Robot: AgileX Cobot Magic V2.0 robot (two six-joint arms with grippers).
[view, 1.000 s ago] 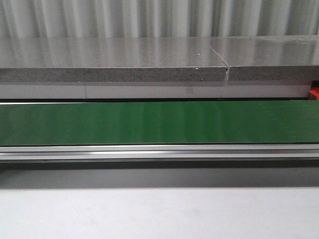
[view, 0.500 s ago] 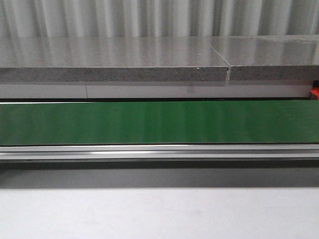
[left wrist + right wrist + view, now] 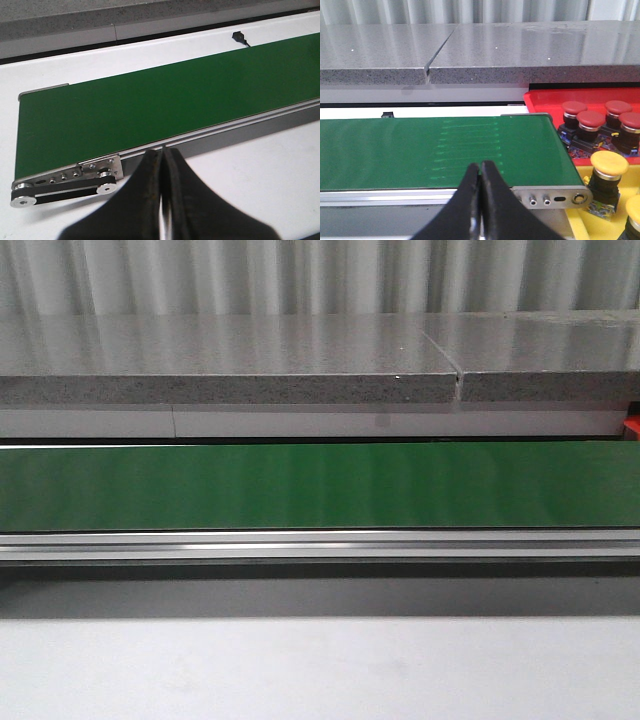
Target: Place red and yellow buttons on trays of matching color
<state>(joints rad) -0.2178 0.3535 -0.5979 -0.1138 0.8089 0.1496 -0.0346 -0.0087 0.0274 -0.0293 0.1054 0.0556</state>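
red buttons [image 3: 590, 121] sit in the red tray [image 3: 545, 102] at about 2 o'clock of the right gripper [image 3: 480, 175], past the green conveyor belt [image 3: 435, 150]; yellow buttons [image 3: 608, 167] rest in the yellow tray [image 3: 580, 220] at 3 o'clock. both the right gripper and left gripper [image 3: 163, 160] are pressed together, holding nothing, hovering beside the belt's near rail.

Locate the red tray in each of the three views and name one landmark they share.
Front view: a red sliver, probably the red tray, at the right edge behind the green belt.
Left wrist view: not in it.
Right wrist view: right side, past the belt's end, holding red buttons.
Shared landmark: the green belt.
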